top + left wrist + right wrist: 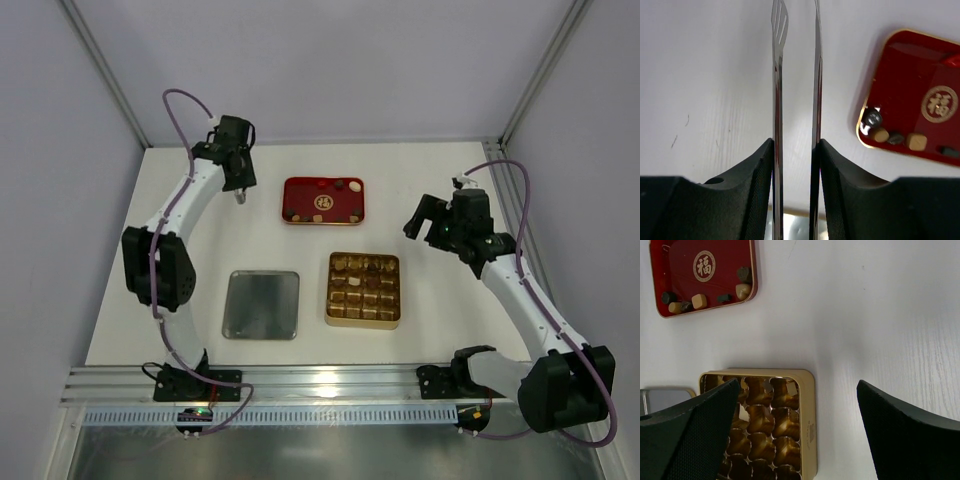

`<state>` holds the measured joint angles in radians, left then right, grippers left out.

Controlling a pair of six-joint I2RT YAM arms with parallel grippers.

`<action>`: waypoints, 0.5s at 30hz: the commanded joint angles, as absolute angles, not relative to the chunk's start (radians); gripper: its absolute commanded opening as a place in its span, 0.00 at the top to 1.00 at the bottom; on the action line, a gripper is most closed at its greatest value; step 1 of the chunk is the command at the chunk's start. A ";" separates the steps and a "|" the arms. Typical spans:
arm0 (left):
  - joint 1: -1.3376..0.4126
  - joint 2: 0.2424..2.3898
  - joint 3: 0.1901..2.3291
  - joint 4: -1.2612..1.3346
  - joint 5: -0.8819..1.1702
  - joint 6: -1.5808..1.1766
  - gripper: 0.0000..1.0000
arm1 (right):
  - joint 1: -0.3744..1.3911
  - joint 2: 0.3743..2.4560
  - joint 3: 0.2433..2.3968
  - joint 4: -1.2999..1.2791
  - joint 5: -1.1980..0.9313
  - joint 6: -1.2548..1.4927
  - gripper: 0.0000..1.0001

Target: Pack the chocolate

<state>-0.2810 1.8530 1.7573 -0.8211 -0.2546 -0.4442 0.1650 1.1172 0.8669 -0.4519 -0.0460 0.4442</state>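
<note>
Several small chocolate pieces [340, 186], dark and light brown, lie in the red tray [300, 190]; they also show in the left wrist view [880, 134] and the right wrist view [699, 301]. The gold grid tray [364, 318] holds a few pieces [372, 267] near its far side. My left gripper [238, 185] is shut on metal tongs [777, 75], just left of the red tray [905, 75]; the tong arms stand apart with nothing between them. My right gripper [425, 222] is open and empty, above the table right of the gold tray [810, 405].
A silver rectangular lid [261, 304] lies left of the gold tray, and its corner shows in the right wrist view [660, 395]. White walls enclose the table on three sides. A metal rail [320, 385] runs along the near edge.
</note>
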 commanded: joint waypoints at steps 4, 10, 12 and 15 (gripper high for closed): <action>-0.167 2.043 1.854 -0.712 -0.232 -0.397 0.60 | 0.170 1.077 0.920 -0.472 -0.064 0.425 0.00; -0.086 2.144 1.871 -0.703 -0.213 -0.390 0.60 | 0.170 1.074 0.914 -0.474 -0.057 0.420 0.00; -0.066 2.187 1.879 -0.704 -0.204 -0.384 0.58 | 0.170 1.077 0.916 -0.479 -0.057 0.417 0.00; -0.045 2.235 1.894 -0.709 -0.187 -0.377 0.52 | 0.170 1.083 0.922 -0.482 -0.061 0.411 0.00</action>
<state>-0.0631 2.2063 1.8458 -0.7467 -0.2081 -0.3996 0.1650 1.0992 0.8810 -0.4816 -0.0547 0.4351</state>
